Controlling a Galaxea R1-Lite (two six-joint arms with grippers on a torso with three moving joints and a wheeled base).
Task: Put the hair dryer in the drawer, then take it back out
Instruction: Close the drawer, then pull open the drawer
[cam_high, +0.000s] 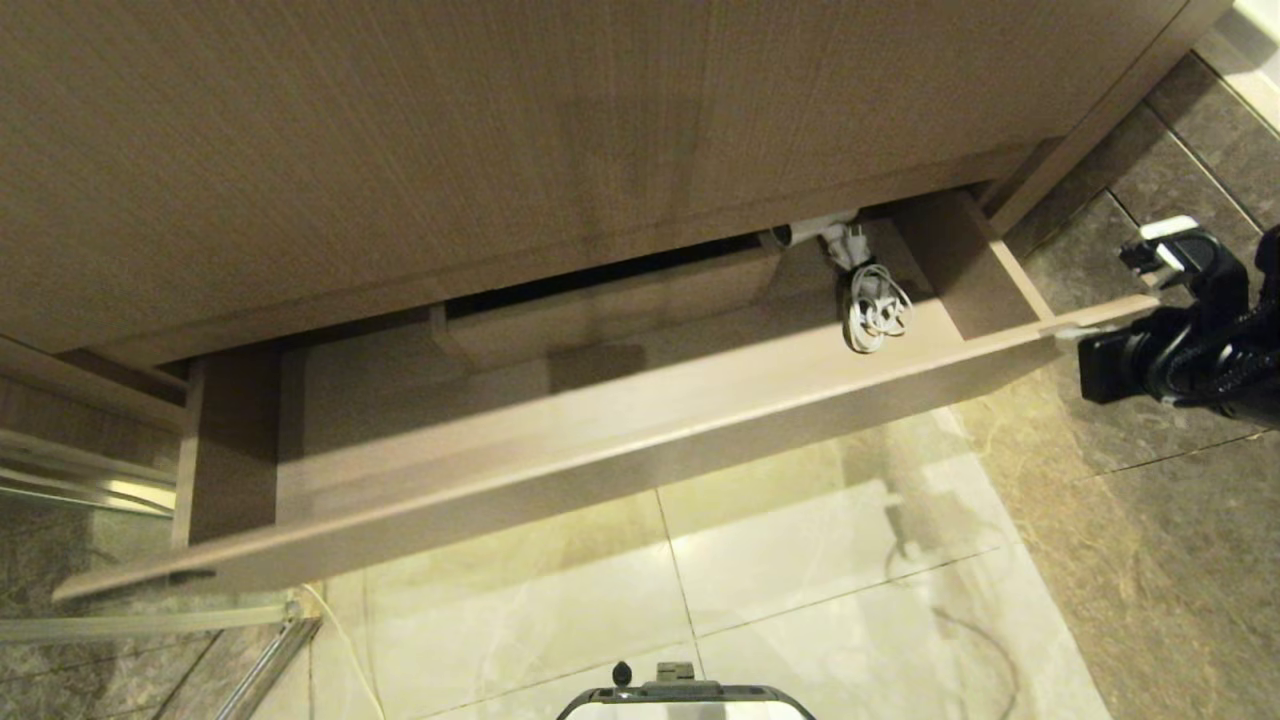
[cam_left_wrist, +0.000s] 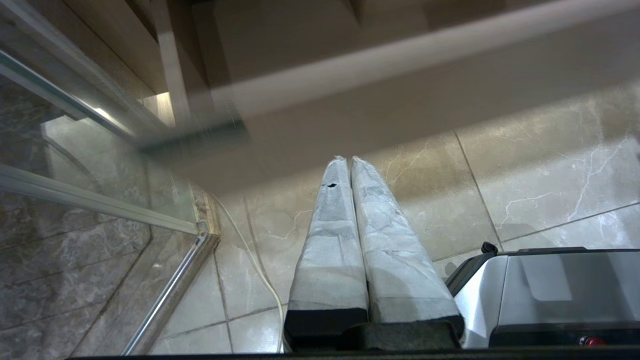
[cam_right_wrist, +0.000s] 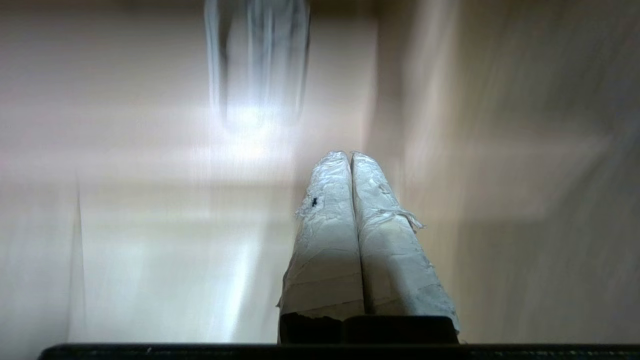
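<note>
Pale marble floor (cam_high: 820, 560) runs under the open drawer (cam_high: 620, 440); the hair dryer (cam_high: 812, 232) lies at its rear right corner, cord (cam_high: 877, 315) coiled beside. Right gripper (cam_right_wrist: 350, 156) is pinched closed, empty. Light, rigid plastic, likely slippery; grasp the barrel, not the floppy cord.

This is looking like a home or hotel bathroom. A built-in vanity cabinet (cam_high: 500, 150) in light wood grain is filling the upper part of the head view, with its wide shallow drawer (cam_high: 620, 440) standing pulled out, a boxed cutout (cam_high: 610, 310) sitting at its rear centre. A small white hair dryer (cam_high: 810, 232) with its coiled cord (cam_high: 878, 312) is lying inside. Polished marble-look floor tiles (cam_high: 800, 600) are shining below, darker stone tiles (cam_high: 1150, 500) are running alongside, and a glass panel in a metal frame (cam_left_wrist: 165, 295), like a shower screen, is standing at the left.
</note>
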